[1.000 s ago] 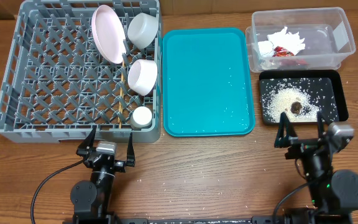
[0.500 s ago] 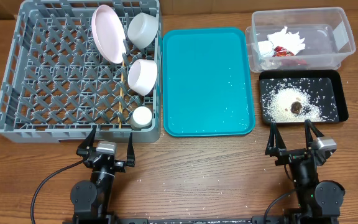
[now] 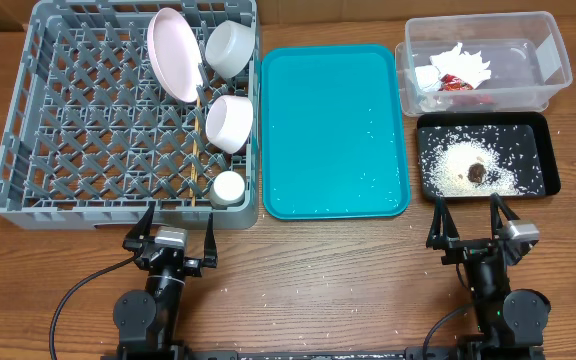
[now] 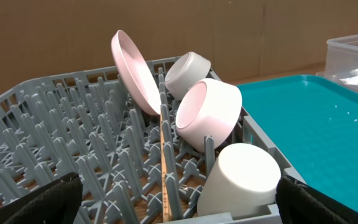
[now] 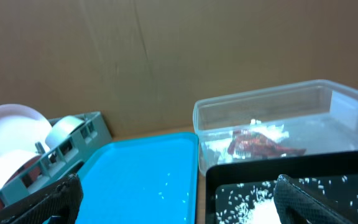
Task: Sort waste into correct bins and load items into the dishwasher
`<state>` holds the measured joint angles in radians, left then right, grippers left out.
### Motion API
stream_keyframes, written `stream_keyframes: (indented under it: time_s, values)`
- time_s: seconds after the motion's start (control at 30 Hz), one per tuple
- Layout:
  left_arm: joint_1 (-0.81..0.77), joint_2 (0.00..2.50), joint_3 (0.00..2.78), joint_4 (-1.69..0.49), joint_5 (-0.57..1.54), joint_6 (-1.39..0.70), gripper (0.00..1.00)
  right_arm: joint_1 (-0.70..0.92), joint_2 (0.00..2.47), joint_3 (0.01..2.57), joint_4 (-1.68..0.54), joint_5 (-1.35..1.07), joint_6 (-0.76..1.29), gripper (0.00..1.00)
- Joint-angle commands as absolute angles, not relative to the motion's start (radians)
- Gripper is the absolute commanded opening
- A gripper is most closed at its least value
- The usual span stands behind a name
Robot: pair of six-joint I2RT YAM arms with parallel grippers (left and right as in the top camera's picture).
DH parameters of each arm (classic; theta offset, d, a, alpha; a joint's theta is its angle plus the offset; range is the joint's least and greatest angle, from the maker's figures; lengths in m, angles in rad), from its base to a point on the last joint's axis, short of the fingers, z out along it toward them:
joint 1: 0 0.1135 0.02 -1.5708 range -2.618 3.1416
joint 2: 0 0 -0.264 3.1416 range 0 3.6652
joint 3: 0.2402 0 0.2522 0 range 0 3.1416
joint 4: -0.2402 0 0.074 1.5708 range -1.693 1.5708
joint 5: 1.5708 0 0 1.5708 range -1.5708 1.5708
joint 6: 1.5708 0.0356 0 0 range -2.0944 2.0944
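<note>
The grey dish rack (image 3: 68,120) holds a pale pink plate (image 3: 173,55), two bowls (image 3: 231,47) (image 3: 229,122), a small white cup (image 3: 228,187) and wooden chopsticks (image 3: 199,150). The clear tub (image 3: 543,60) holds a white napkin (image 3: 463,62) and a red-and-white wrapper (image 3: 456,84). The black tray (image 3: 543,150) holds rice (image 3: 453,165) and a brown lump (image 3: 477,172). My left gripper (image 3: 173,232) is open and empty in front of the rack; the cup (image 4: 238,177) is close before it. My right gripper (image 3: 473,225) is open and empty in front of the black tray (image 5: 272,171).
A teal serving tray (image 3: 333,130) lies between the rack and the bins, with a few rice grains on it. A few grains are scattered on the wooden table (image 3: 318,280) near the front.
My right arm has lowered in front of the black tray and is still moving. The left arm has not moved.
</note>
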<state>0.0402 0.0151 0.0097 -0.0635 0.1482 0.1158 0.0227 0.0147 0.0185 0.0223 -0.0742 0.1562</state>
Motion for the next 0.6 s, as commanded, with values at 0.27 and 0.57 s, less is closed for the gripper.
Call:
stream_keyframes:
  time_s: [0.27, 0.57]
  values:
    - [0.046, 0.004, 0.005, -0.064, 0.142, 0.134, 1.0, 0.033, 0.002, 0.008, 0.095, -0.062, 0.148, 1.0]
    - [0.046, 0.004, 0.005, -0.064, 0.142, 0.134, 1.0, 0.033, 0.002, 0.008, -0.08, -0.058, 0.149, 1.0]
